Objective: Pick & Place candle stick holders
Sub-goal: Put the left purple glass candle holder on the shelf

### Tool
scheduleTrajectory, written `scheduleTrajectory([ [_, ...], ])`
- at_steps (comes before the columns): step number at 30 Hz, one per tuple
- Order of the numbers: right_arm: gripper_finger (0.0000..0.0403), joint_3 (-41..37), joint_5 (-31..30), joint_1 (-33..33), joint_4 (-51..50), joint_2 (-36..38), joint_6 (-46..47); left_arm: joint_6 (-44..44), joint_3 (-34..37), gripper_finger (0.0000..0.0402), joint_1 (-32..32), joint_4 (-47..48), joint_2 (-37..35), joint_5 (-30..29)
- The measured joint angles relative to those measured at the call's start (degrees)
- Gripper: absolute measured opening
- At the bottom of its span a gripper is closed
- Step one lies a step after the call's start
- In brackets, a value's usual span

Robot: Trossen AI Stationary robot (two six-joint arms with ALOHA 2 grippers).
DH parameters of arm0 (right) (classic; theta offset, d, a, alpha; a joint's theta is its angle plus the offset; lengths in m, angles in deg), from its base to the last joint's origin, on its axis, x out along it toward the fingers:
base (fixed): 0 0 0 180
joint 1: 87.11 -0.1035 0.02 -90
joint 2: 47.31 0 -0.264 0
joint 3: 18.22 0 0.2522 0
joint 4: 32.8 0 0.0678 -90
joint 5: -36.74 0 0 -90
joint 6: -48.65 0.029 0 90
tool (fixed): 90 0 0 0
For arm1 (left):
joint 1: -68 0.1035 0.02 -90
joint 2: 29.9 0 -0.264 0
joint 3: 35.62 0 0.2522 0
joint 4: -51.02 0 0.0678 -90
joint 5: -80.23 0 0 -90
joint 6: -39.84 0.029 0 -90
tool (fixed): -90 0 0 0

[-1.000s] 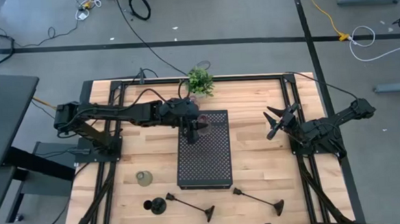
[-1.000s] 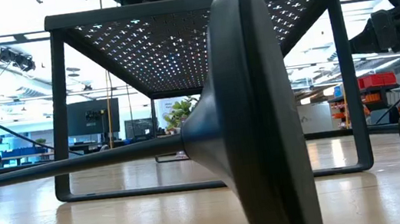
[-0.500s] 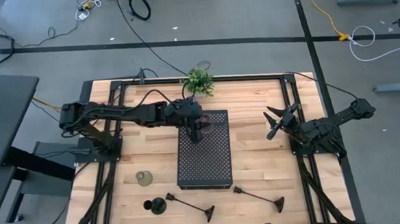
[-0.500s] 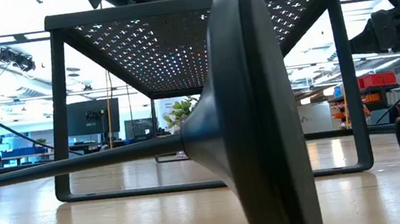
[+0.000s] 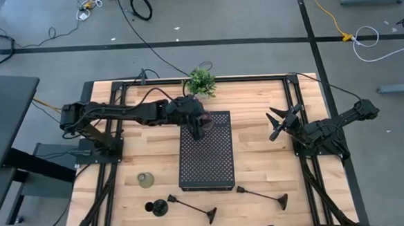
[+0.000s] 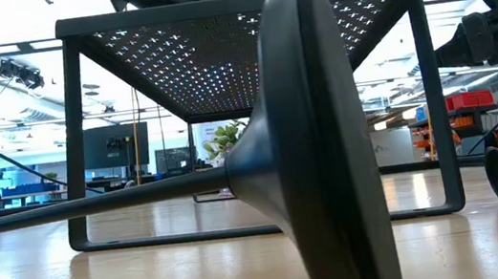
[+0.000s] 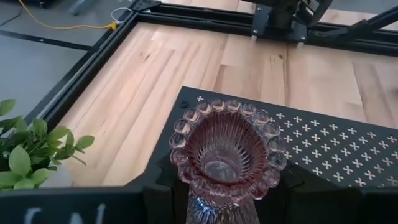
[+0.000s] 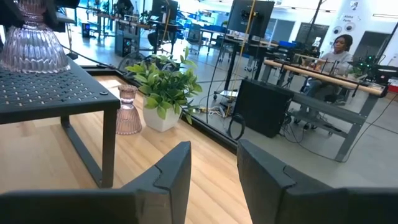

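High view: the left gripper point(image 5: 198, 126) is reaching over the far corner of the perforated tray point(image 5: 206, 169), close to the potted plant point(image 5: 201, 82). The right gripper point(image 5: 280, 123) is waiting near the table's right edge with its fingers spread and nothing between them. An olive glass cup point(image 5: 146, 179), a short black holder point(image 5: 158, 207) and two long-stemmed holders point(image 5: 193, 207) point(image 5: 263, 198) are lying on the table near its front edge, apparently awaiting their turn.

Low view: one stemmed holder's base point(image 6: 312, 141) is lying on its side and blocking much of the tray point(image 6: 241, 6).

Left wrist view: the pink glass cup point(image 7: 227, 149) is sitting upright between the fingers at the tray's point(image 7: 323, 155) corner; the fingers appear to be gripping its narrow neck, probably to seat it squarely.

Right wrist view: the pink cup point(image 8: 32, 42) is standing at tray-top point(image 8: 50, 93) level; whether it is touching the surface is not clear. A second pink cup point(image 8: 128, 111) is standing on the table beside the plant point(image 8: 163, 92).
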Motion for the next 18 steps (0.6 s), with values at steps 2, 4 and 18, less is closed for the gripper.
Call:
scheduleTrajectory([
  [2,0.013,0.0,0.0,0.0,0.0,0.0,0.0,-0.5,0.0,0.0128,-0.1,-0.1,0.0,0.6],
  [4,0.013,0.0,0.0,0.0,0.0,0.0,0.0,-0.6,0.0,0.0128,-0.1,-0.1,0.0,0.6],
  [18,0.013,0.0,0.0,0.0,0.0,0.0,0.0,-1.0,-0.1,0.0128,0.0,-0.8,2.1,0.3],
])
